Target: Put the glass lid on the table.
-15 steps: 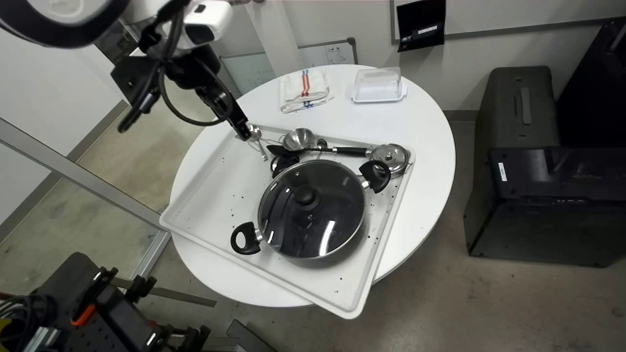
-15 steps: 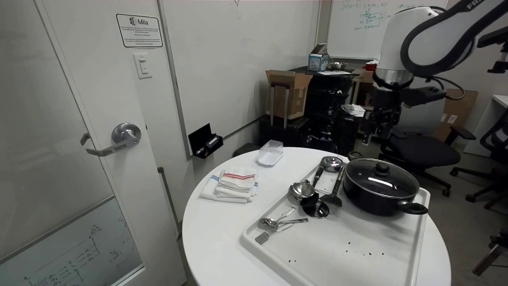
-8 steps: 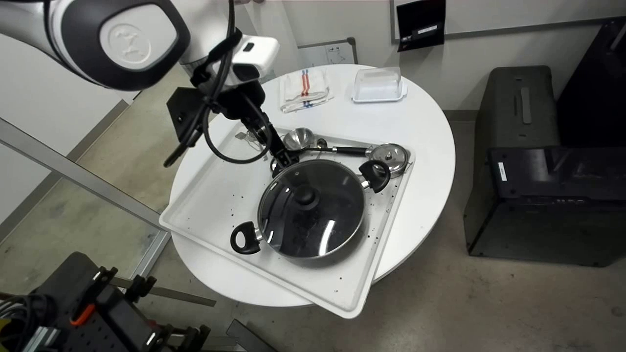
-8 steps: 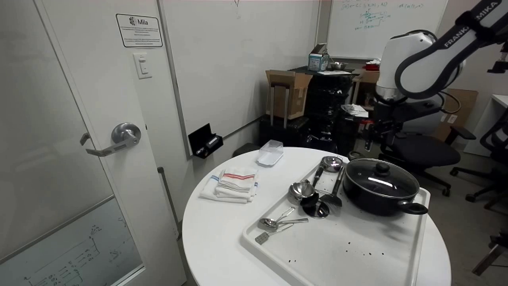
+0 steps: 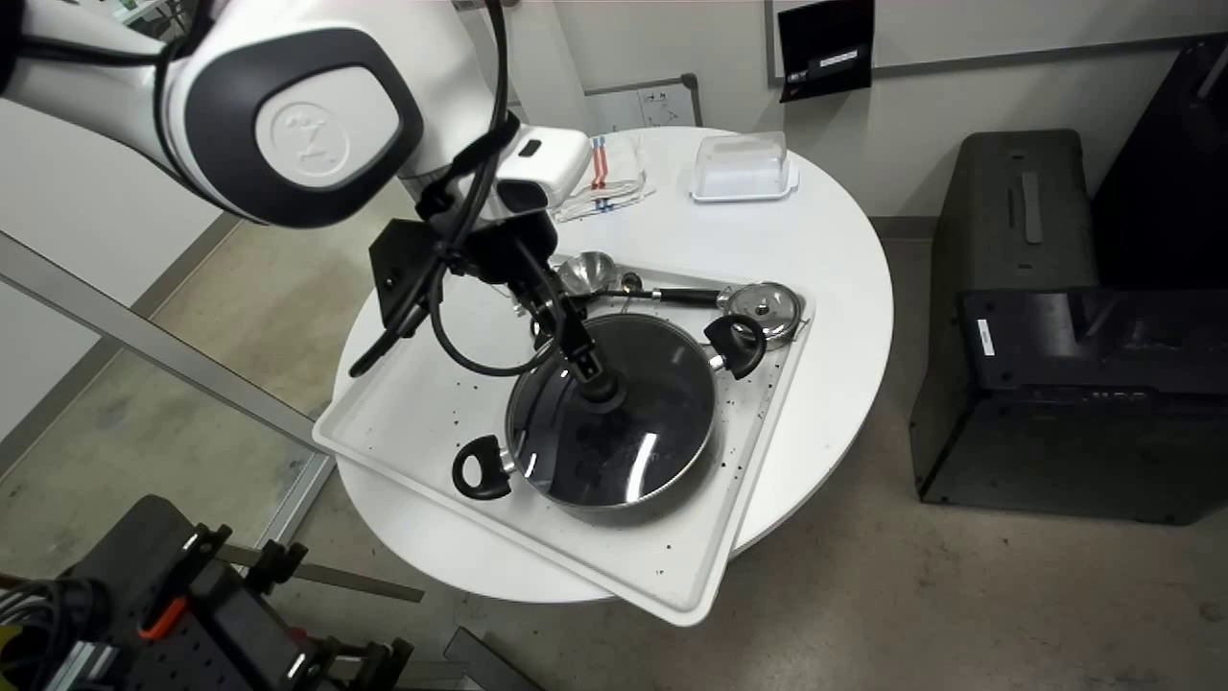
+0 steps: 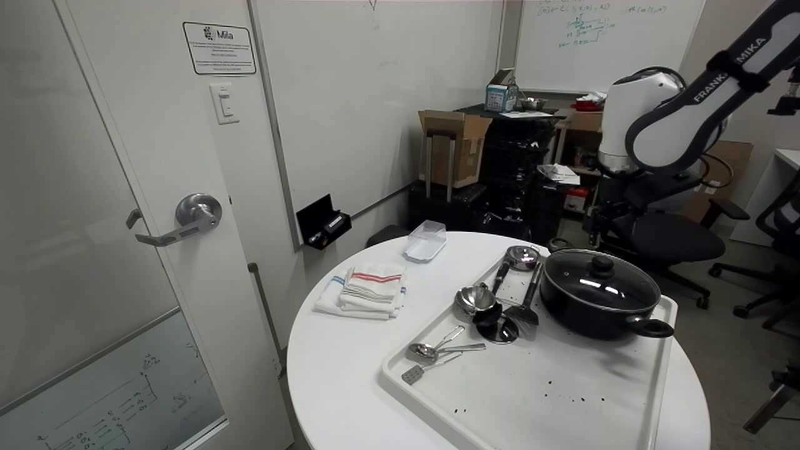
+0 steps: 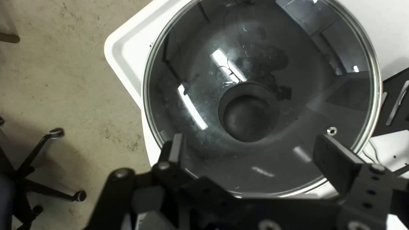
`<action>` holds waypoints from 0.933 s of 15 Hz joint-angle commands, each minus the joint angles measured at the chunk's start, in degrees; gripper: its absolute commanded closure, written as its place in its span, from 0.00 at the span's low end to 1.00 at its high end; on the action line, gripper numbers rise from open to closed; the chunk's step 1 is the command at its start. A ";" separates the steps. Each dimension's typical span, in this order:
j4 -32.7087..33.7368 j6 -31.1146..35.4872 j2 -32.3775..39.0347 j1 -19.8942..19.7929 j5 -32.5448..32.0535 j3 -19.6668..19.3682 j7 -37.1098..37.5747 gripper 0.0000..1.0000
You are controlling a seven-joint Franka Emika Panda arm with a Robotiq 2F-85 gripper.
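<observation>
Glass lid (image 7: 260, 95) — one — on one two-handled pan (image 6: 581, 320)

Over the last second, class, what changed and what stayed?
In an exterior view, the claw moved rightward and downward in the picture and now overlaps the lid. The wrist view shows it open, the knob ungripped; nothing was let go. The lid stayed on the pan, the pan on the tray.
</observation>
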 commanded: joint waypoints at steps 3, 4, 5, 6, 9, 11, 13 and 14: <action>1.74 1.41 4.45 0.47 -0.94 -0.92 0.92 0.00; 1.97 1.39 5.07 0.36 -0.77 -0.84 0.63 0.00; 2.26 1.27 5.66 0.21 -0.54 -0.70 0.27 0.00; 2.59 1.35 6.22 0.14 -0.44 -0.67 0.08 0.00; 3.85 1.45 7.74 -0.21 0.05 -0.42 -0.52 0.00; 4.72 1.78 8.63 -0.45 0.24 -0.30 -0.89 0.00; 5.60 1.73 9.35 -0.86 0.71 0.05 -1.34 0.00; 6.00 1.74 9.70 -0.94 0.78 0.12 -1.47 0.00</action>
